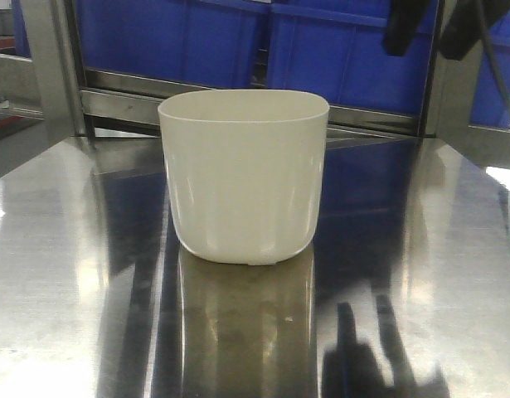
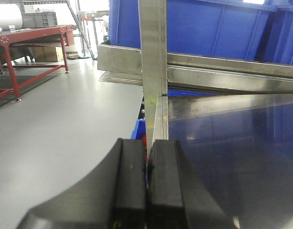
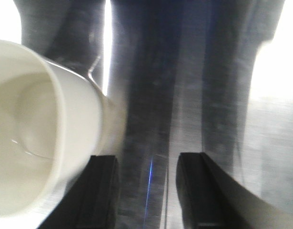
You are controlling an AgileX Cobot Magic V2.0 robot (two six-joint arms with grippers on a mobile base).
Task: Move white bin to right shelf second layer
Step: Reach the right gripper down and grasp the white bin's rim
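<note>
The right claw (image 3: 148, 193) hangs open with a wide gap between its two black fingers (image 3: 101, 191). It grips nothing, and only bare steel shows in the gap. The white bin (image 3: 36, 143) is just left of that gap in the wrist view. Its glossy wall is beside the left-hand finger and outside the jaws, and I cannot tell whether they touch.

The left claw (image 2: 146, 186) is closed pad to pad and empty. It sits at the table's left edge, close to an upright steel post (image 2: 153, 47).

From the front, the bin stands upright and empty near the middle of the shiny steel table top (image 1: 72, 274). Blue crates (image 1: 337, 50) sit on the rack at the far side. The roller shelf it is bound for does not show in any view.

I see several risks from here:

- **Empty grasp:** If the right claw closes where it is, it pinches air.
- **Bin shoved or tipped:** If the claw shifts sideways without lifting over the rim, the finger would likely push the bin across the slick steel or tip it.
- **Slipping grip:** The bin's wall is smooth and tapers downward, so a light pinch on the rim could slip once the bin is lifted.
- **Left arm snagging:** The left arm could catch on the post if it swings right.
</note>
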